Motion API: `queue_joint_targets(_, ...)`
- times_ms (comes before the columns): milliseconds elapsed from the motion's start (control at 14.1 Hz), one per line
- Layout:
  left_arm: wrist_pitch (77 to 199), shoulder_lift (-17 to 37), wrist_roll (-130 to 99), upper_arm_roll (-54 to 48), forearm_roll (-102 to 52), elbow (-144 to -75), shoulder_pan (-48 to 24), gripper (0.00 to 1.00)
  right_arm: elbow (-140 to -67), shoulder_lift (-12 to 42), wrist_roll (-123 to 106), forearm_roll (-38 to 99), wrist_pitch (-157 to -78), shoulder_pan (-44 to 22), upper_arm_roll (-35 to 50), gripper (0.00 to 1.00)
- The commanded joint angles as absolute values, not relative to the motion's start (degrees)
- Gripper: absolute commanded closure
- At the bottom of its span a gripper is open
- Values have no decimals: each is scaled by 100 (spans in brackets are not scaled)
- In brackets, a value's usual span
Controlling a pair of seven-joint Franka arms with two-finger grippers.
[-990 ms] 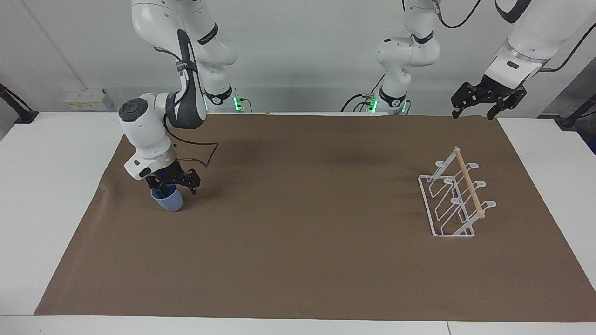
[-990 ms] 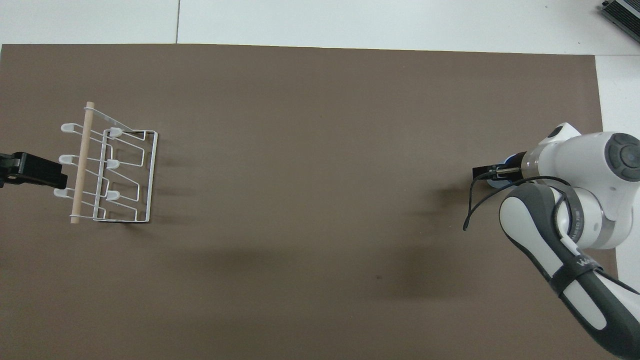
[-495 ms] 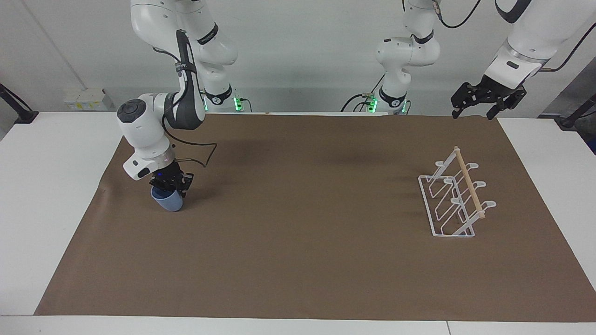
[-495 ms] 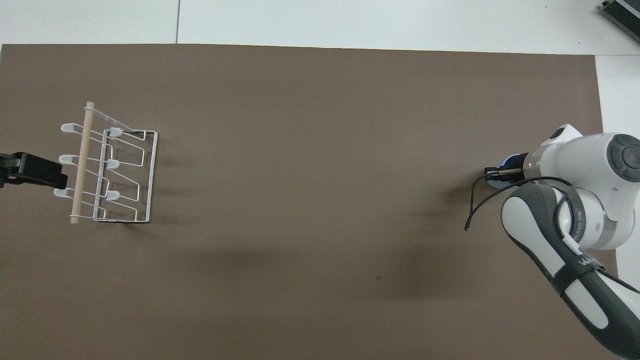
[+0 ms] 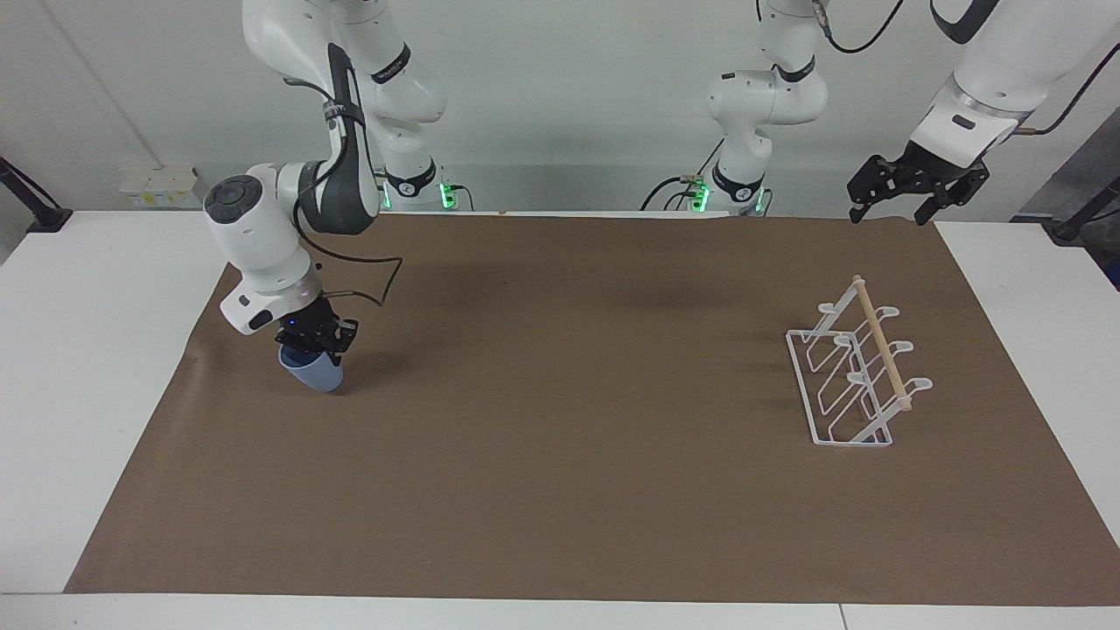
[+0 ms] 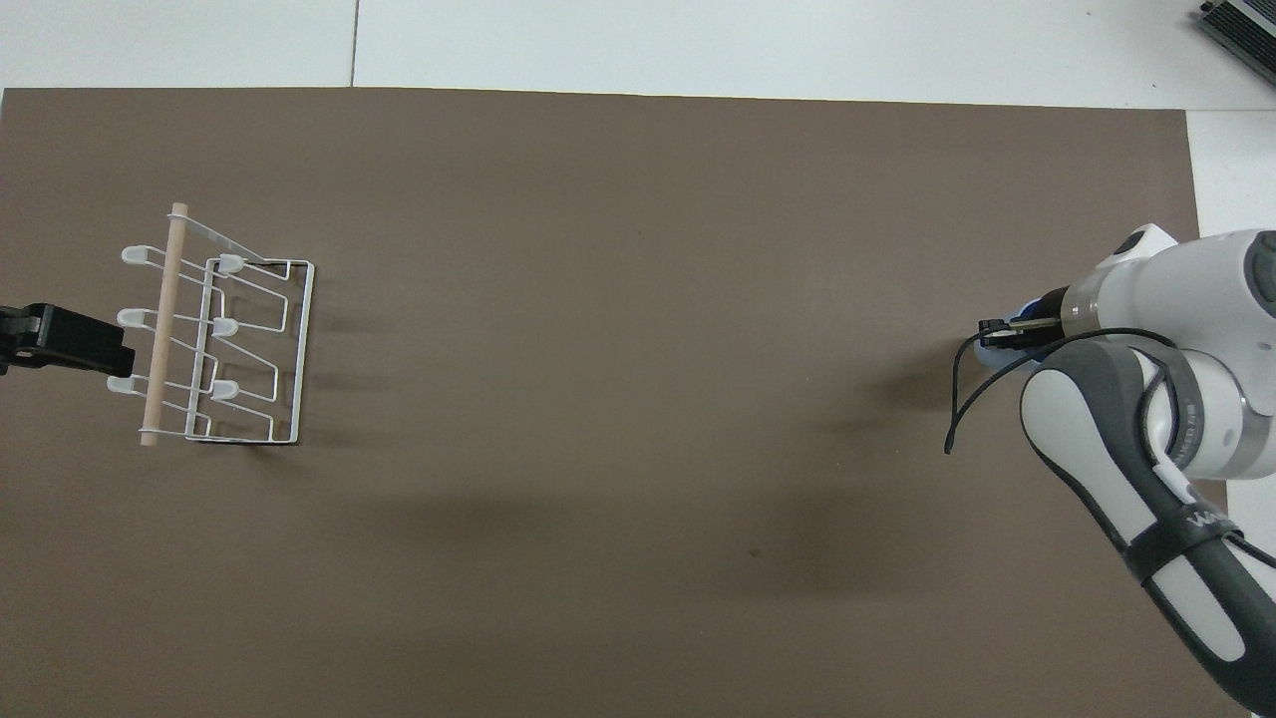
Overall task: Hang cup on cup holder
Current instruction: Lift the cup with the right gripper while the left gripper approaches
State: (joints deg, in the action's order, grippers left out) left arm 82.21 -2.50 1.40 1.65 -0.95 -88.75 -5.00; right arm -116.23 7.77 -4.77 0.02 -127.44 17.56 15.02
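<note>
Your right gripper is clamping the rim of the small light-blue plastic cup, tilted at the right arm's end of the brown mat. It could slip (a thin rim pinch) in transit to the white wire cup holder. The left gripper is waiting open above it.

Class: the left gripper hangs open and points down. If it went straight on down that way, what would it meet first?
Probably the white wire cup holder. The left gripper carries nothing, and the rack looks to be on that line, though depth is uncertain.
</note>
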Motion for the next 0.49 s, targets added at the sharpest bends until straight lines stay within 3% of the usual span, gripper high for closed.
queue_joint_targets(0,8244,-404,70,167,0,-9026,-545,0,-11487,590,-562,-44,-12516,1767,1547,100)
queue_joint_targets(141,8262,-404,70,167,0,-9026,-545,0,-11392,379,-562,279,-12324,1627,1590,100)
queue_joint_targets(424,8271,-404,79,132,0,-9035,-588,0,-10522,264,-562,1132,-11348,1600,1915,100)
